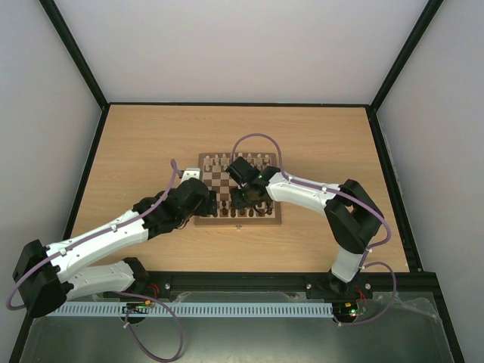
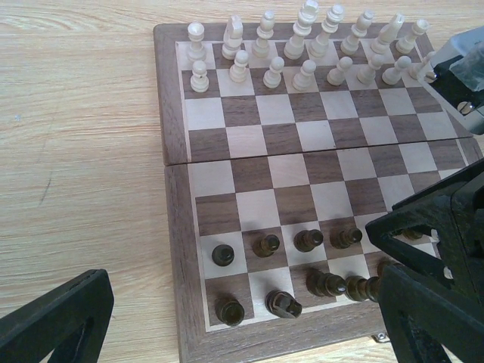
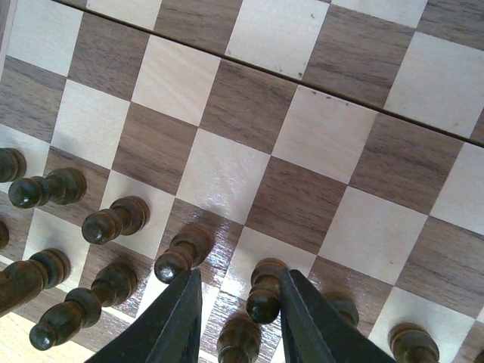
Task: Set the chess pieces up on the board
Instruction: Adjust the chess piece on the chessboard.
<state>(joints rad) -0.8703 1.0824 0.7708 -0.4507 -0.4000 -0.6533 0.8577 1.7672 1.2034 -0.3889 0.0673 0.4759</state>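
The board [image 1: 239,221] lies mid-table; it also shows in the left wrist view [image 2: 172,249] and fills the right wrist view [image 3: 227,174]. Dark brown chess pieces [image 2: 306,240] stand in its two near rows, also seen from the right wrist [image 3: 113,219]. My right gripper [image 3: 242,280] [image 1: 240,198] is open low over those rows, its fingers either side of a dark pawn [image 3: 261,291] that stands close against the right finger [image 3: 310,325]. My left gripper [image 2: 234,302] [image 1: 208,203] is wide open and empty above the board's near left corner.
Cream-white pieces [image 2: 302,45] fill the two far rows [image 1: 238,160]. The board's middle rows hold no pieces. Part of the right arm [image 2: 461,72] reaches over the board's right side. Bare wooden table [image 1: 136,151] surrounds the board, with black frame rails at the edges.
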